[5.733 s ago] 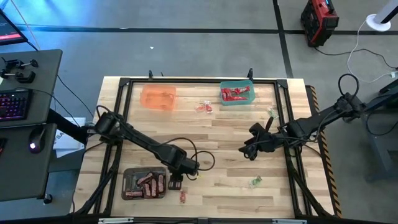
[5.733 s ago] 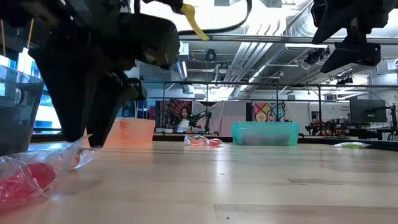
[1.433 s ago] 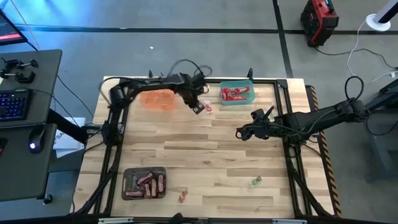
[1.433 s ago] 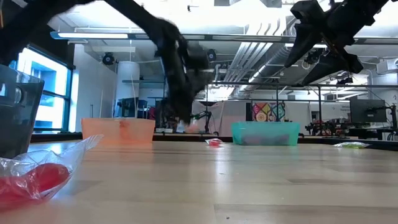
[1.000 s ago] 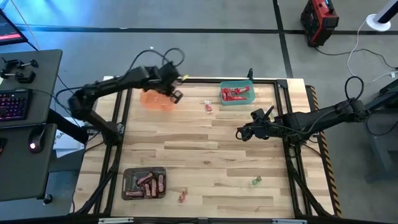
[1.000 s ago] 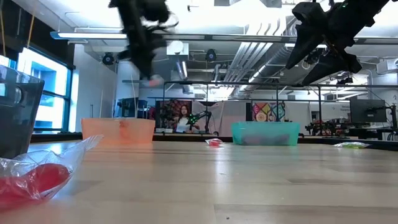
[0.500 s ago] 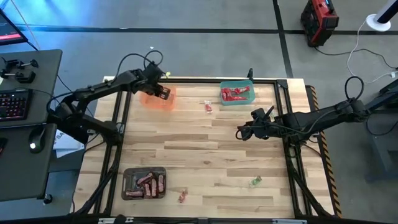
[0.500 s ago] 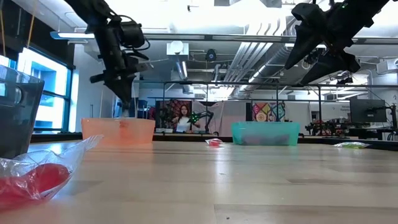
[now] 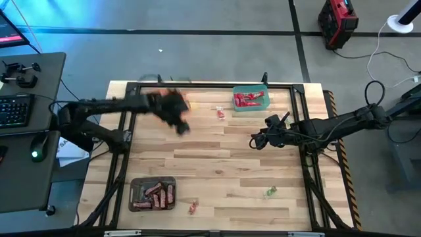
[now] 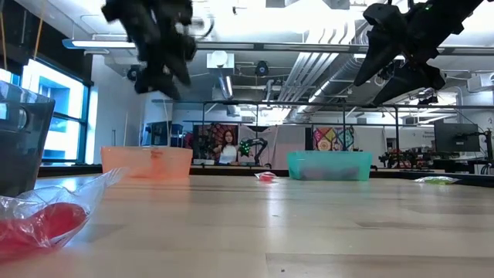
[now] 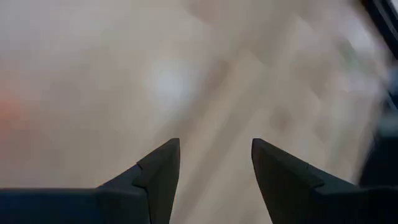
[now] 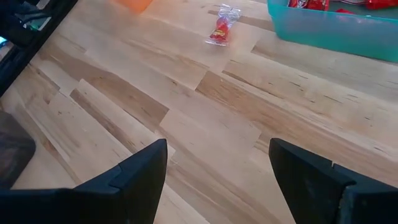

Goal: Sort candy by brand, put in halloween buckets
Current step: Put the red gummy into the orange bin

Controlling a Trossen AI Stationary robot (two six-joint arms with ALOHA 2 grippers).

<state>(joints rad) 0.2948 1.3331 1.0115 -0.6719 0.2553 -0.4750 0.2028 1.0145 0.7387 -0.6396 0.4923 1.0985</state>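
Red candy wrapped in crinkly clear film point(image 9: 220, 113) lies loose on the pale wooden tabletop point(image 9: 223, 164) near the far edge, between a translucent orange plastic tub point(image 10: 147, 162) and a shallow green plastic tub point(image 9: 250, 99) already holding red pieces. Left tool point(image 11: 212, 163) hangs above the boards beside the orange tub, fingers spread, empty. Right tool point(image 12: 214, 163) waits mid-table, wide open, empty. Brown bars fill a dark grey tub point(image 9: 152, 194) by the near edge.

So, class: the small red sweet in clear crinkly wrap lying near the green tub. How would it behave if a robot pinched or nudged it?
The small red sweet in clear crinkly wrap probably weighs little and would slide on the smooth wooden table. Its loose twisted ends look floppy, so a pinch there may slip.
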